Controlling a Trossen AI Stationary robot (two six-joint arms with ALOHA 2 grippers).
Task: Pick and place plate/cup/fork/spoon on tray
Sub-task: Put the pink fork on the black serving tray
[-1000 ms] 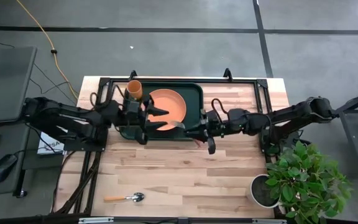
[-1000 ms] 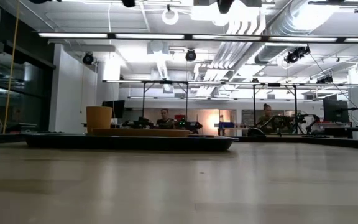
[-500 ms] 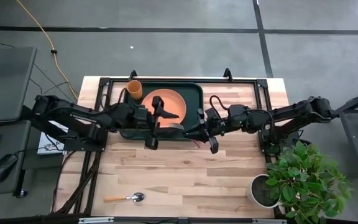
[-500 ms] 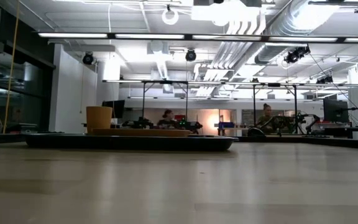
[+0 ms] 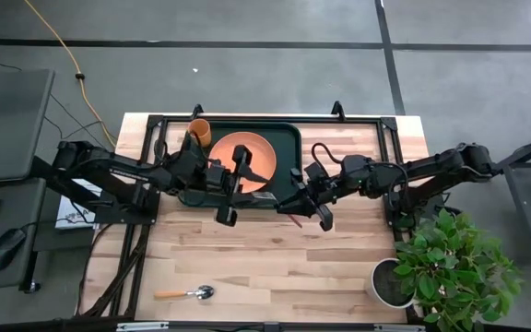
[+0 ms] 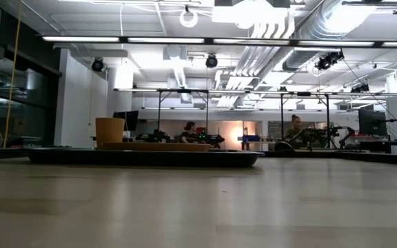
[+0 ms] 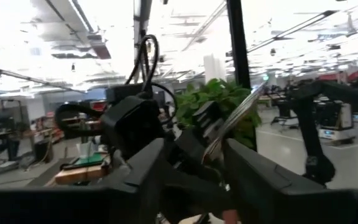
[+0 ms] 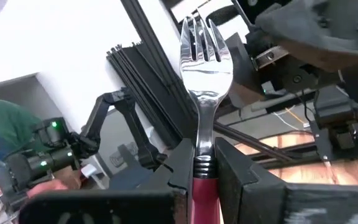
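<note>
Both grippers are converging since 1 second ago; right gripper (image 8: 202,163) is pinching the fork (image 8: 202,74), tines toward the left gripper (image 5: 231,189) at 9 o'clock, its fingers narrowing, empty.

We see two dark, near-black arms built of slim jointed segments, the left arm (image 5: 109,171) entering from the left of the high frame and the right arm (image 5: 431,171) from the right, each ending in a blocky wrist with two flat, matte black fingers. A black cable (image 5: 319,150) loops up over the right wrist near the frame's centre, and a similar cable (image 7: 146,59) arcs in the upper middle of the left wrist frame. In the right wrist frame, bare metal screws (image 8: 267,57) dot the other arm's housing at upper right.
</note>
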